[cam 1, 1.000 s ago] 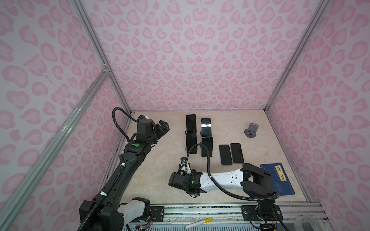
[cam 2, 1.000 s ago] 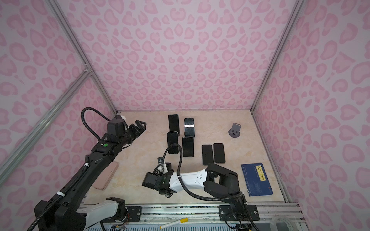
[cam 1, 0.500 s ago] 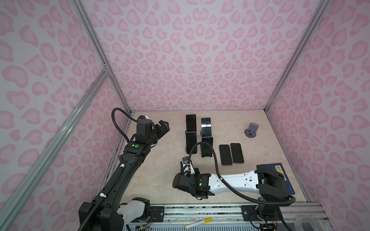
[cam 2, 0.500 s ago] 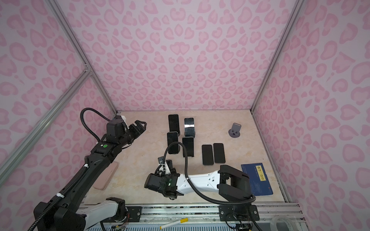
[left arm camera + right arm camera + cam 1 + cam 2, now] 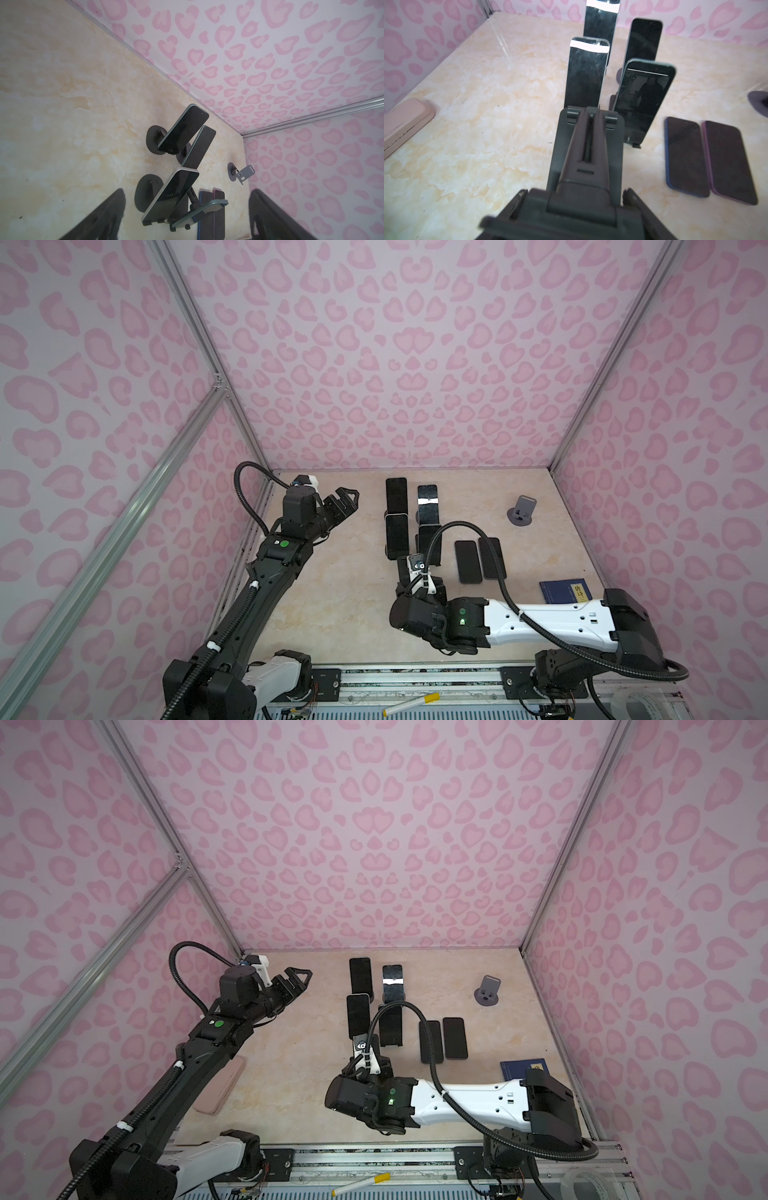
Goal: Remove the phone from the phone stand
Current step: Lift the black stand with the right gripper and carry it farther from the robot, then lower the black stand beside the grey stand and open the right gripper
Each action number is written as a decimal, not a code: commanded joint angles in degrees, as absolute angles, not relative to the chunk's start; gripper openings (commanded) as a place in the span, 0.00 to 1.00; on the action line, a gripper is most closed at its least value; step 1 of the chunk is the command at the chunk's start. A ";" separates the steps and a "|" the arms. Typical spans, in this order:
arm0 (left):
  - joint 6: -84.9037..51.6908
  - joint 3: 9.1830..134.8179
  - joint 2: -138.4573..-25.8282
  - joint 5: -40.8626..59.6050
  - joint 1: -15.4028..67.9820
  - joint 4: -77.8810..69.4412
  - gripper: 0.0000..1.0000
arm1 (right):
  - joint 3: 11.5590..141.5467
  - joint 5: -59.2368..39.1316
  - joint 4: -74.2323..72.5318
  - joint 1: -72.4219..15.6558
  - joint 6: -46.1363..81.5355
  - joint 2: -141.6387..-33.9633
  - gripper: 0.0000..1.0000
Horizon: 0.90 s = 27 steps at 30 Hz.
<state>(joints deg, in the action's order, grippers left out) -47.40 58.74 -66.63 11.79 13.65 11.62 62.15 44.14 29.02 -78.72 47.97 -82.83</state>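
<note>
Left gripper spread, empty; right gripper partly open, holding a dark stand. Silver-edged black glass phone looks slick, stiff, fragile: pinch its side edges.

My right gripper is blurred up close and hides the middle of a dark stand plate; I am pinching the stand. The pink case runs off the edge.

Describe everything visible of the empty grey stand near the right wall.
The empty stand is matte grey, plastic by its look: a round flat base and a tilted back plate with a small cutout. It holds no phone and stands alone on the table toward the back right, touching nothing else.
</note>
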 commanded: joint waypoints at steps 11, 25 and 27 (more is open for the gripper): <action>-43.86 58.63 -66.16 18.76 19.43 4.66 0.96 | 54.06 42.45 15.45 -53.98 21.38 -66.13 0.65; -43.67 58.44 -67.34 19.93 20.93 4.08 0.96 | 50.89 11.85 -7.23 -18.73 12.71 -78.21 0.66; -43.56 58.41 -67.39 19.86 20.93 4.21 0.96 | 53.72 11.06 -7.63 -16.91 12.42 -83.27 0.66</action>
<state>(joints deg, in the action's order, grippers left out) -44.31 58.59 -67.22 19.31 20.97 6.26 51.46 16.16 -2.42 -18.55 13.85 -79.15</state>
